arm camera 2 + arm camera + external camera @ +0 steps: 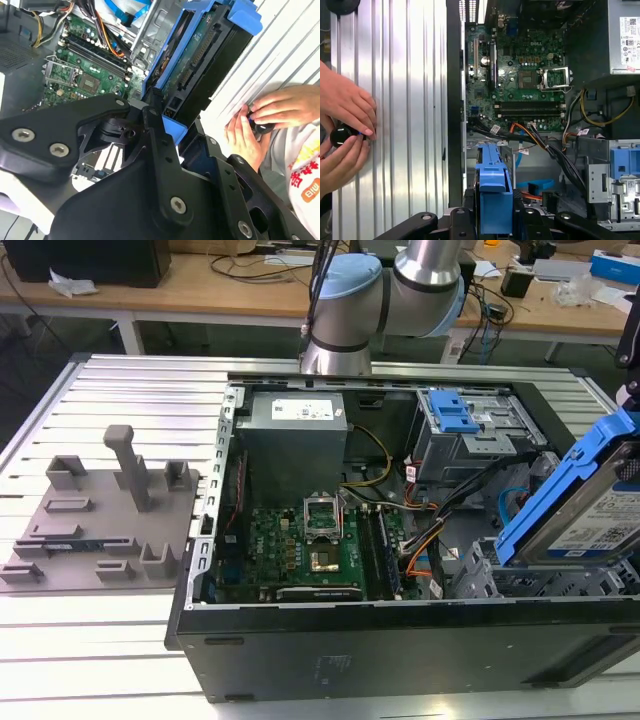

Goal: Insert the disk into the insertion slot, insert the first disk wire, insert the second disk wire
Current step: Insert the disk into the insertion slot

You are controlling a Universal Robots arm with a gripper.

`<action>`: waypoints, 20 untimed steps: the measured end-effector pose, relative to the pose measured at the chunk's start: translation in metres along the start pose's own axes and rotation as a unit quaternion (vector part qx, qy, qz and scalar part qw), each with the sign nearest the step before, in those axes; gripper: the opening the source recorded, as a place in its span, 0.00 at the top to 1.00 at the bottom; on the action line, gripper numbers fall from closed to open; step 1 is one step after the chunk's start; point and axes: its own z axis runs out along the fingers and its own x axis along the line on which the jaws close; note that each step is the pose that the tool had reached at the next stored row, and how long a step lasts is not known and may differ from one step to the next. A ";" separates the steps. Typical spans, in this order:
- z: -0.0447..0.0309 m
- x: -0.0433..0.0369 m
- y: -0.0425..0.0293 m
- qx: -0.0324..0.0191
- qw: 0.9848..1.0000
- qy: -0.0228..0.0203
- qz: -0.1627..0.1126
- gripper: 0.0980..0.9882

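The disk (pixel 590 515), a silver drive with a white label in a bright blue carrier, hangs tilted over the near corner of the open computer case at the exterior view's right. My gripper (pixel 172 122) is shut on the carrier's end, with a black finger on each side in both wrist views. The first wrist view shows the disk (pixel 494 192) edge-on between the fingers (pixel 468 200). The insertion slot (pixel 478 578), a grey perforated metal cage, sits just below the disk, which is above it and outside it. A blue flat cable (pixel 536 186) lies loose in the case beside the disk.
A taller grey bay with a blue latch (pixel 458 418) stands behind the cage. The motherboard (pixel 305 545) and bundled wires (pixel 425 505) fill the case's middle. A person's hands (pixel 267 117) hold a small black object (pixel 341 135) on the ribbed table beside the case. A grey fixture plate (pixel 100 530) lies at the exterior view's left.
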 end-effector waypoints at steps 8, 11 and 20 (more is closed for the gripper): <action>0.0007 0.0001 0.0010 0.015 1.000 -0.004 -0.001 0.70; 0.0013 0.0001 0.0020 0.020 1.000 -0.004 -0.001 0.70; 0.0016 -0.0001 0.0021 0.020 1.000 -0.004 -0.001 0.70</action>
